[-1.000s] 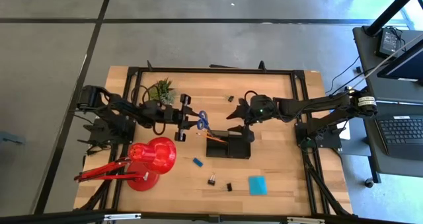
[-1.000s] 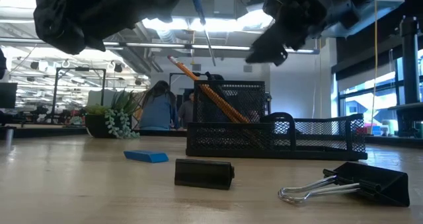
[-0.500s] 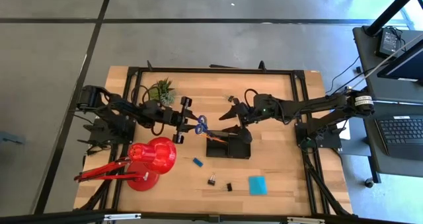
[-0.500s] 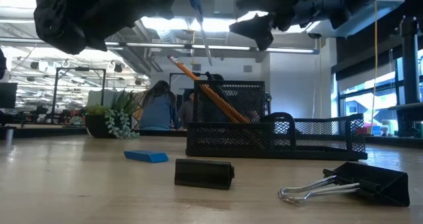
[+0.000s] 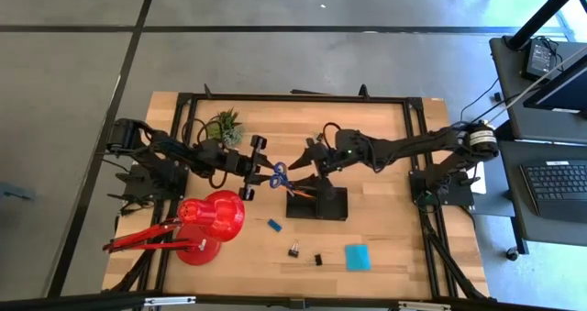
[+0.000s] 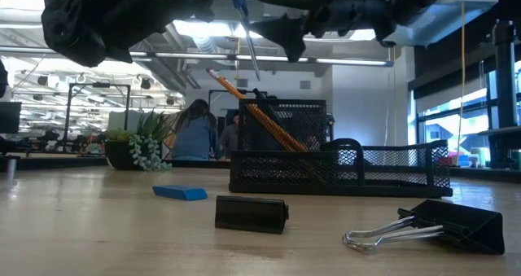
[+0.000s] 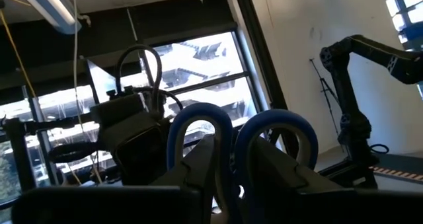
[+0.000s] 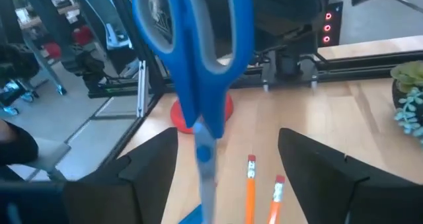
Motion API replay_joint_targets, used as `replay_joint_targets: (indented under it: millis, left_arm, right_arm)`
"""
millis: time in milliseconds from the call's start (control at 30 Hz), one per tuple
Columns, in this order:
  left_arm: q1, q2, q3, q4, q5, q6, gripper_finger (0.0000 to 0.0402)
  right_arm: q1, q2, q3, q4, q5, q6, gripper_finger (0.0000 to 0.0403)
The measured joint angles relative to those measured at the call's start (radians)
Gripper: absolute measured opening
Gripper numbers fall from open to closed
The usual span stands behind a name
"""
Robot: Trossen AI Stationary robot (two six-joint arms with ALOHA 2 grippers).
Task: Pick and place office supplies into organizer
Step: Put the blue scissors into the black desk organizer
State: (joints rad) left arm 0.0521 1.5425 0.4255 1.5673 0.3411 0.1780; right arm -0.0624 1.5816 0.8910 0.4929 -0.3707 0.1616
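Left gripper [image 5: 260,169] clamps blue loop-handled scissors [image 5: 280,173] at nine o'clock of mesh organizer [image 5: 318,204]; right gripper [image 5: 307,155] jaws apart

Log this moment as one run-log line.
left gripper: shut on scissors, held aloft | right gripper: open, beside scissors | organizer: holds pencils | eraser, binder clips, note pad: on table

Pale planked wood on the bench [image 5: 385,219], matt with visible grain. The organizer [image 6: 342,166] is black wire mesh, metal by the look. Glossy blue plastic handles on the scissors [image 8: 192,52]. At lower left the lamp [image 5: 213,217] shines bright red. Lower right, a binder clip [image 6: 444,223] with shiny wire arms.
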Motion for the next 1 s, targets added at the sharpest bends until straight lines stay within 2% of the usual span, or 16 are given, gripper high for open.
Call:
replay_joint_targets:
  millis: [367, 733, 867, 1000]
  left_arm:
    - [0.0, 0.0, 0.0, 0.0, 0.007, -0.001, 0.0072]
    - [0.0, 0.0, 0.0, 0.0, 0.014, 0.0, 0.0072]
    - [0.0, 0.0, 0.0, 0.0, 0.028, 0.0, 0.0074]
    - [0.0, 0.0, 0.0, 0.0, 0.028, 0.0, 0.0073]
  right_arm:
    - [0.003, 0.065, 0.095, 0.005, -0.184, -0.009, 0.0265]
    - [0.005, 0.12, 0.121, 0.002, -0.202, -0.006, 0.0262]
    - [0.005, 0.12, 0.121, 0.006, -0.202, -0.006, 0.024]
    - [0.005, 0.12, 0.121, 0.007, -0.199, -0.01, 0.0198]
